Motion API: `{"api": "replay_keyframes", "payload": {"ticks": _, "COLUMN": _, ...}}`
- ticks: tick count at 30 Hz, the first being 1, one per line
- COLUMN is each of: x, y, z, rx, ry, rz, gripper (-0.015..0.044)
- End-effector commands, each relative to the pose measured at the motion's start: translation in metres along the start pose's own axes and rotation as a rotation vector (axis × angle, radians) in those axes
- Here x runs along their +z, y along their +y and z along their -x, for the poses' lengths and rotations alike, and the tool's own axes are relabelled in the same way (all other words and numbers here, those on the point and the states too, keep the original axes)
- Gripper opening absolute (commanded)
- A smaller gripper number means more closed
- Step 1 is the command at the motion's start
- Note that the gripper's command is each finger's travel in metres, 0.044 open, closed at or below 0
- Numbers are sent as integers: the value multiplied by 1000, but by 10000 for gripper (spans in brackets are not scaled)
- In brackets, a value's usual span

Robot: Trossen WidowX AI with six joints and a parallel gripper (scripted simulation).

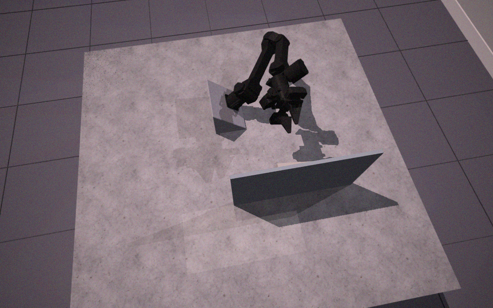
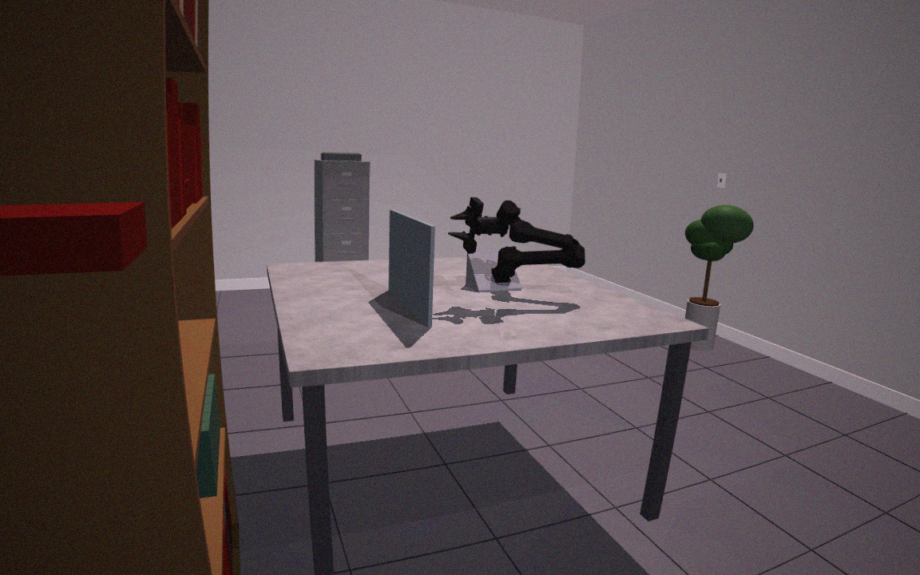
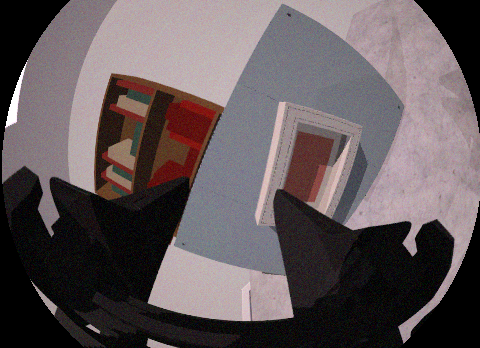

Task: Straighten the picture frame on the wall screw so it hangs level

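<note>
The picture frame (image 3: 280, 163) (image 1: 284, 164) has a pale border around a reddish picture and hangs on the blue-grey upright panel (image 3: 225, 158) (image 1: 290, 183) (image 2: 410, 271). In the rolled wrist view it looks tilted against the panel: its end toward the top of the view stands nearer the panel's upper edge than its other end. The screw and notched strip are hidden. My gripper (image 3: 232, 191) (image 1: 292, 127) (image 2: 450, 225) is open and empty, held in the air in front of the panel, short of the frame. One finger covers the frame's lower corner area in the wrist view.
The panel stands on the grey stone-like table (image 1: 137, 114) (image 2: 556, 321). A pale angled bracket (image 1: 217, 101) is beside the arm's base. A bookshelf (image 3: 145, 158) (image 2: 63, 393) is behind the panel. A filing cabinet (image 2: 345, 214) and a potted plant (image 2: 720, 223) stand off the table.
</note>
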State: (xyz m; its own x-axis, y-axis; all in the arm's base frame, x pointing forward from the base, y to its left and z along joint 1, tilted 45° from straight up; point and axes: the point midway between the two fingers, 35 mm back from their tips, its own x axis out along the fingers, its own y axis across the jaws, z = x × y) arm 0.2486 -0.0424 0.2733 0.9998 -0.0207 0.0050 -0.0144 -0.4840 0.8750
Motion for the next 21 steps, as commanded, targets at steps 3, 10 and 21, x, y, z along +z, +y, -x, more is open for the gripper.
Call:
{"api": "replay_keyframes", "payload": {"ticks": 3, "x": 1, "y": 0, "z": 0, "rx": 2, "ry": -4, "rz": -4, "gripper": 260}}
{"api": "replay_keyframes", "payload": {"ticks": 10, "x": -4, "y": -8, "z": 0, "rx": 1, "ry": 0, "rz": -1, "gripper": 260}}
{"api": "replay_keyframes", "payload": {"ticks": 21, "x": -22, "y": -55, "z": 5, "rx": 6, "ry": -2, "rz": -7, "gripper": 260}}
